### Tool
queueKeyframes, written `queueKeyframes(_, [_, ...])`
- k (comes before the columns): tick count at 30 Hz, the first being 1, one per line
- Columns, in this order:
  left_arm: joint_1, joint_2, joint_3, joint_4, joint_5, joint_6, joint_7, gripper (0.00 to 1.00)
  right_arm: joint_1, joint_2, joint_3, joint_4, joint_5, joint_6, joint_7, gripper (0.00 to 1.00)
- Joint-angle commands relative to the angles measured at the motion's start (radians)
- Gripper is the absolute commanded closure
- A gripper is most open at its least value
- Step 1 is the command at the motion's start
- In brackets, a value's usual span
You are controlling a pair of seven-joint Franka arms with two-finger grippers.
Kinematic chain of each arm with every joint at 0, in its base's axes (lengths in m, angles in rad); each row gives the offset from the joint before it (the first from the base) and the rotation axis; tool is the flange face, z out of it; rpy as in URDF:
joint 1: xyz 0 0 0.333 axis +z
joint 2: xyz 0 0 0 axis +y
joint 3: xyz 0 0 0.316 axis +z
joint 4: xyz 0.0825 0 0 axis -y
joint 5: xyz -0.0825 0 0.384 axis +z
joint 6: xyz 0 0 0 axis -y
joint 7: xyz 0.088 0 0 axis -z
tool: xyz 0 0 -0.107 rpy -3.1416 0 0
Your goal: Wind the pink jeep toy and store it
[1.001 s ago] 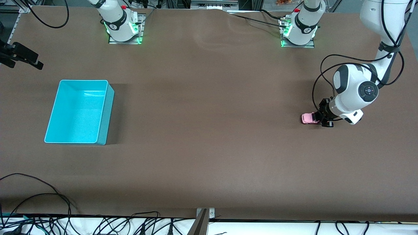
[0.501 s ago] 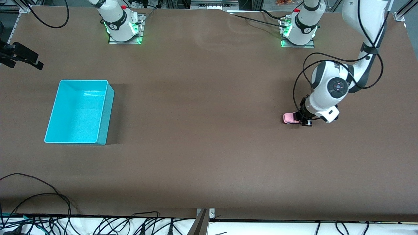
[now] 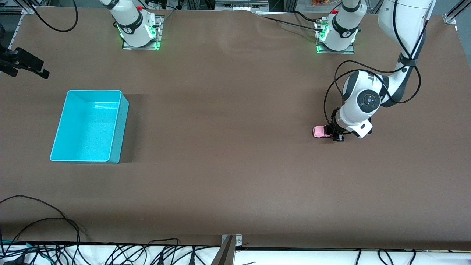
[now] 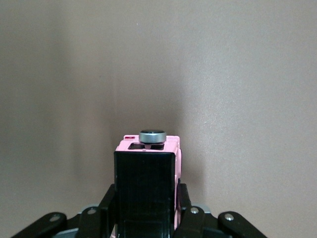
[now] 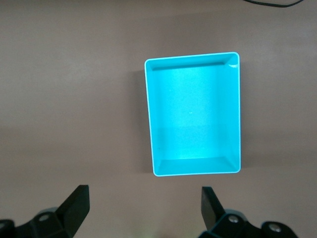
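Observation:
The pink jeep toy is small and boxy and stands on the brown table toward the left arm's end. My left gripper is down at the table, shut on the jeep's rear part. In the left wrist view the jeep's black roof fills the space between the fingers, and its pink body with a round spare wheel shows past them. My right gripper hangs open and holds nothing, high over the table beside the cyan bin.
The cyan bin is empty and sits toward the right arm's end of the table. Cables lie along the table edge nearest the front camera. My black right gripper juts in at the right arm's end.
My left gripper has slid along the table toward the right arm's end, with the pink jeep in its grip. The right gripper and the bin have not moved.

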Motion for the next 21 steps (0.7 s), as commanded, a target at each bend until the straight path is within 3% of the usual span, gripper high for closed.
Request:
queueKeyframes(1, [0.049, 0.037, 0.004, 0.008, 0.035, 0.036, -0.004, 0.91, 0.003, 0.008, 0.003, 0.02, -0.017, -0.016, -0.001, 0.0])
queueKeyframes(21, [0.181, 0.071, 0.007, 0.005, 0.041, 0.078, 0.158, 0.91, 0.007, 0.01, 0.003, 0.02, -0.019, -0.016, -0.001, 0.0])
